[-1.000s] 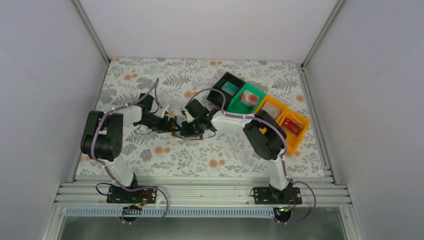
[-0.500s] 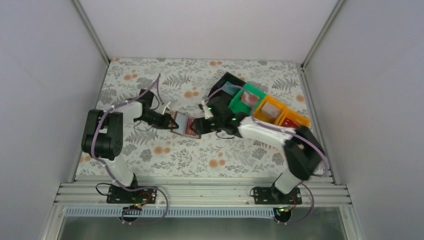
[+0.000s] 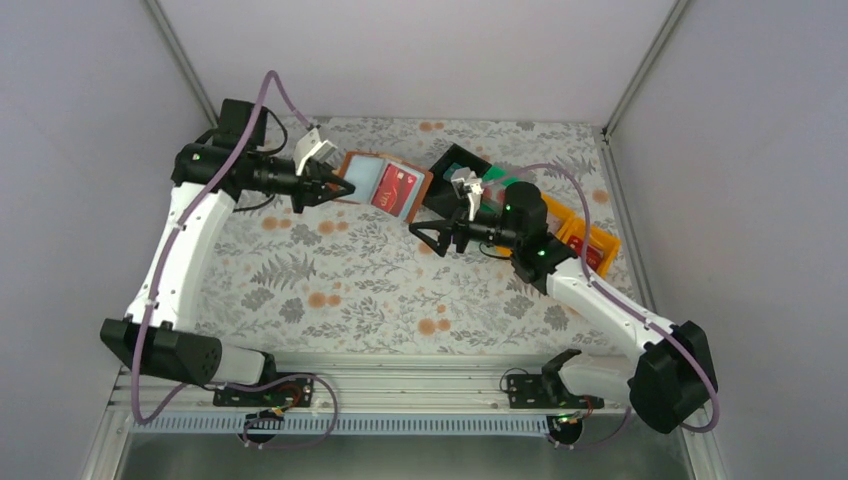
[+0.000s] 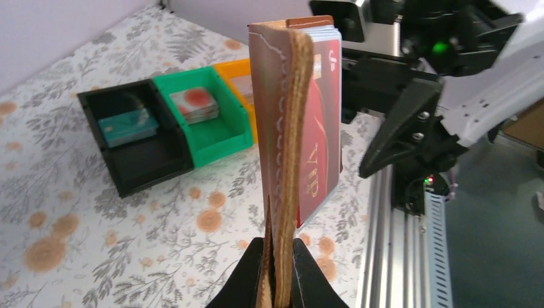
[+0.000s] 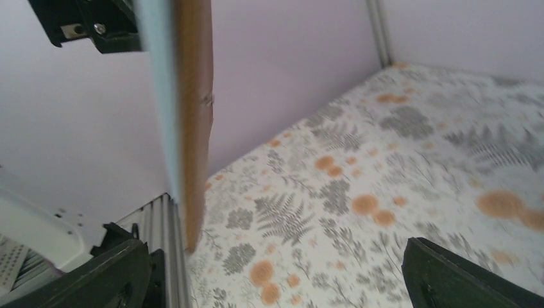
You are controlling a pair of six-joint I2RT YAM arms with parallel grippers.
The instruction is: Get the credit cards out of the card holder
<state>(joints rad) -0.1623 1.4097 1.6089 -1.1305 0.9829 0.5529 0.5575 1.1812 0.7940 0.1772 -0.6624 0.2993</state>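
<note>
From above, we see the left gripper (image 3: 337,187) pinched shut on the left edge of the card holder (image 3: 362,180). It holds the holder open in the air over the far part of the table (image 3: 330,290), with a red card (image 3: 398,189) showing in the holder's right half. The right gripper (image 3: 447,212) sits just beside the holder's right edge, jaws spread wide, empty and touching nothing. We judge that a card is about to be pulled. The next move calls for the right fingers to straddle the card's free edge alone, not the leather, then draw it along its slot. In the left wrist view the leather edge is clamped between the closed fingers and the holder stands upright, the red card tucked against its inner face. Beyond it, a black bin (image 4: 147,168) and a green bin (image 4: 221,138) each hold something flat. The right wrist view is blurred: the holder appears edge-on between fingers (image 5: 449,276) set well apart, and whether more cards remain inside we cannot tell.
</note>
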